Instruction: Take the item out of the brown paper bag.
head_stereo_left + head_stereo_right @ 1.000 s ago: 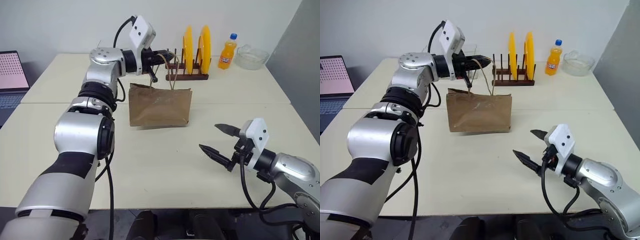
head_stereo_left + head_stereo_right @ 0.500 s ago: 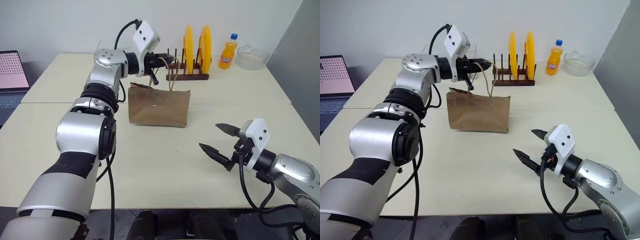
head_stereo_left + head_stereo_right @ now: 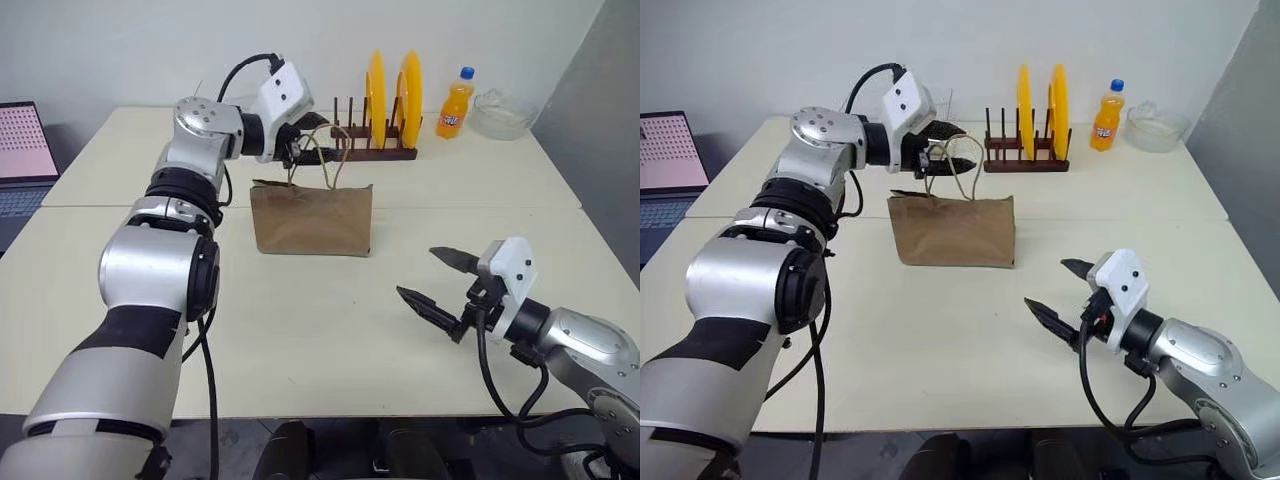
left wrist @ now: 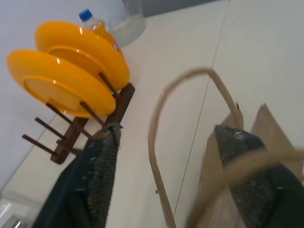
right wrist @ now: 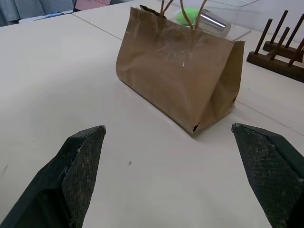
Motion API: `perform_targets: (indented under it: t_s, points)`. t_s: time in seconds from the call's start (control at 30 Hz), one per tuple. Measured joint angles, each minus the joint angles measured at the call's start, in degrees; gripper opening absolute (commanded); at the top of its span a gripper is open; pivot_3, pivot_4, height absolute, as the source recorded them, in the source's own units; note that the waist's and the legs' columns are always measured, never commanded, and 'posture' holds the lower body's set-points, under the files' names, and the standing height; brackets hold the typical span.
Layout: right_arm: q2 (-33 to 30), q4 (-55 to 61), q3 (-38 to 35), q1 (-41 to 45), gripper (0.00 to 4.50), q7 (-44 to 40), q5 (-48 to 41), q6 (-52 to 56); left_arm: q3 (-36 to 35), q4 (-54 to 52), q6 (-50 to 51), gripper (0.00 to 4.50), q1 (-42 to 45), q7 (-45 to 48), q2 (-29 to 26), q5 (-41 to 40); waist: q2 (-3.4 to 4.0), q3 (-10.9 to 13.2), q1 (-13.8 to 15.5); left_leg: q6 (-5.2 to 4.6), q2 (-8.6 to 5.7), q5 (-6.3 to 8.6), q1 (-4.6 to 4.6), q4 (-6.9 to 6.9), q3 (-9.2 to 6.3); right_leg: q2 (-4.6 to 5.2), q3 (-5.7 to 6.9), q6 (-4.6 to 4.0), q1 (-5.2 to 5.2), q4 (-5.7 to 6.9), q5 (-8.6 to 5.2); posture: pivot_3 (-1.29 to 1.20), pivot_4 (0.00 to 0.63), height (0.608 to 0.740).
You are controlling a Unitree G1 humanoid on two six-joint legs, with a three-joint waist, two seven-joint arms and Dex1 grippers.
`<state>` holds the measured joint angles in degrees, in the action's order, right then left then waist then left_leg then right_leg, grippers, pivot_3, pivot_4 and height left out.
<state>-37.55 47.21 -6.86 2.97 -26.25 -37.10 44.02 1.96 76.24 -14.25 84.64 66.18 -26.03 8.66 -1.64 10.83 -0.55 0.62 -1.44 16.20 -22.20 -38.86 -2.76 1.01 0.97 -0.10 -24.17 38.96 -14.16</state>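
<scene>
The brown paper bag [image 3: 311, 218] stands mid-frame — left hand [image 3: 310, 147] just above its mouth, spread around the cord handles [image 3: 322, 160]; right hand [image 3: 438, 282], spread and empty, sits lower right.

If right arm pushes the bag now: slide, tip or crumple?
Likely crumples first: the bag is thin, creased paper. Probably light, so it may slide on the smooth table. It stands upright on a narrow base, so a high push could tip it.

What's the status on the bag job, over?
Left claw open at the cord handles. Right claw open, hovering near the table edge. Brown paper bag upright; item not visible. Nothing blocking.
</scene>
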Motion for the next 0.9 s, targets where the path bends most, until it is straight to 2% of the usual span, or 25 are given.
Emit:
perform_targets:
  t_s: [0.27,0.43,0.57,0.7,0.8,0.9]
  points:
    - [-0.06,-0.55,2.29,2.02,4.5,-1.2,1.92,-1.74,0.17,-2.84,0.76,3.73,-4.06,7.2,-7.18,-0.02,0.0,0.0,-0.19,0.0,0.01,0.0,0.03,0.0,-0.01,0.0,0.02,0.0,0.02,0.01,0.0,0.0,0.15,0.74]
    - [-0.3,-2.42,3.04,3.83,4.5,-2.48,2.43,-2.29,-0.66,-12.87,5.0,3.73,-10.53,12.37,-10.98,-3.58,0.0,0.0,-0.46,0.0,0.01,0.0,0.04,-0.02,0.01,0.01,-0.04,-0.03,0.03,0.02,0.02,0.0,0.15,0.74]
    - [-0.54,-8.34,4.68,12.18,4.5,-3.72,4.15,-2.55,-6.01,-41.94,19.08,3.73,-28.86,13.52,-16.75,-11.76,0.04,0.0,-1.93,0.01,0.05,0.0,0.27,0.06,-0.02,-0.04,-0.25,-0.27,0.03,0.07,0.15,0.0,0.15,0.74]
    - [1.05,-20.35,9.11,24.17,4.5,-5.33,9.52,-6.6,-16.42,-71.67,37.59,3.73,-48.59,5.81,-18.79,-20.47,0.04,0.0,-2.29,0.02,0.09,-0.01,0.28,0.06,-0.06,-0.07,-0.26,-0.28,0.02,0.07,0.15,0.0,0.15,0.74]
    - [2.56,-30.64,11.28,31.99,3.87,-7.28,13.61,-10.45,-24.08,-88.22,49.63,3.77,-58.72,-0.23,-18.8,-26.63,0.05,0.0,-1.82,0.02,0.09,-0.01,0.31,0.06,-0.06,-0.07,-0.26,-0.29,0.06,0.05,0.15,0.0,0.15,0.74]
    - [4.59,-42.21,13.85,40.12,2.83,-10.5,17.39,-14.87,-30.72,-102.45,58.56,3.77,-68.85,-5.96,-17.25,-32.47,0.06,-0.01,-1.12,0.02,0.05,-0.01,0.34,0.03,0.02,-0.04,-0.32,-0.31,0.1,0.03,0.17,0.0,0.15,0.74]
